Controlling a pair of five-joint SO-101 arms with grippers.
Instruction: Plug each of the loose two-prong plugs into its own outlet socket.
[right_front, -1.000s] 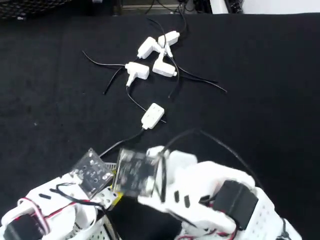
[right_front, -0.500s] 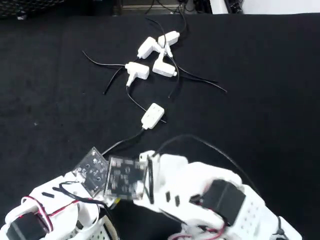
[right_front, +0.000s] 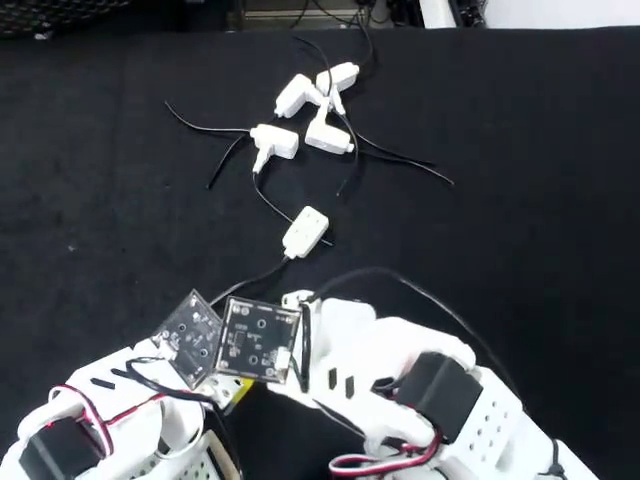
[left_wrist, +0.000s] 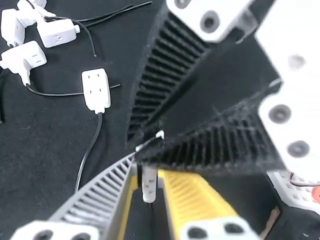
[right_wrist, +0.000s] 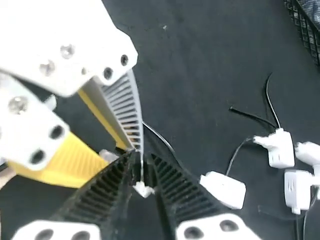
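Black cloth (right_front: 520, 150) covers the table. Near its far edge lies a loose cluster of four white plug and socket pieces (right_front: 297, 93), with thin black leads crossing under and around them. A single white outlet socket (right_front: 306, 230) lies apart from that cluster, closer to the arms, face up with its slots showing. Its black cable (right_front: 240, 285) trails toward the arms.

Both arms sit at the near edge of the table, and their grippers meet tip to tip just short of the outlet socket. The left gripper (left_wrist: 146, 172), with one yellow finger and one pale ribbed finger, is clenched on a small white plug (left_wrist: 149, 184) that stands in the narrow gap between them. The right gripper (right_wrist: 144, 165), with two black ribbed fingers, comes in from the opposite side. Its jaws are drawn close together, and it appears to pinch the same plug, though the crowded fingertips make the exact contact hard to judge. The plug is held off the cloth, near the outlet socket but not touching it. A second thin black lead (right_front: 440, 305) arcs over the right arm.
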